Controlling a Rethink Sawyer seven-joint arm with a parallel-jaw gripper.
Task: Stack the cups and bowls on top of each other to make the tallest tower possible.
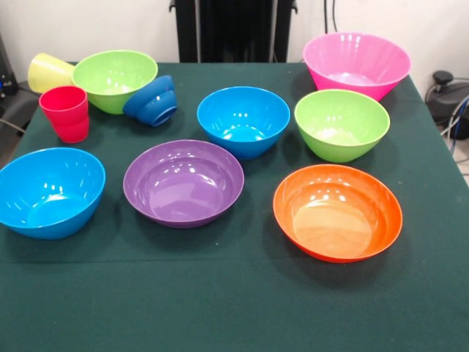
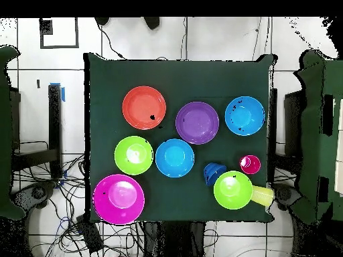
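Note:
Most pieces sit apart on the green table [image 1: 220,308], none stacked. The red cup [image 1: 66,112] [image 2: 250,164] stands upright at the front view's left. The yellow cup [image 1: 48,72] [image 2: 262,195] lies on its side against a lime green bowl [image 1: 113,79] [image 2: 232,189]. The small dark blue bowl [image 1: 152,100] [image 2: 213,173] leans tilted on that bowl. Also here are two light blue bowls [image 1: 243,119] [image 1: 50,191], a purple bowl [image 1: 183,182], an orange bowl [image 1: 337,211], a second lime bowl [image 1: 341,123] and the pink bowl [image 1: 356,64]. No gripper shows in either view.
The robot's black pedestal [image 1: 233,29] stands behind the table's far edge. Cables lie on the floor beside the table [image 2: 74,221].

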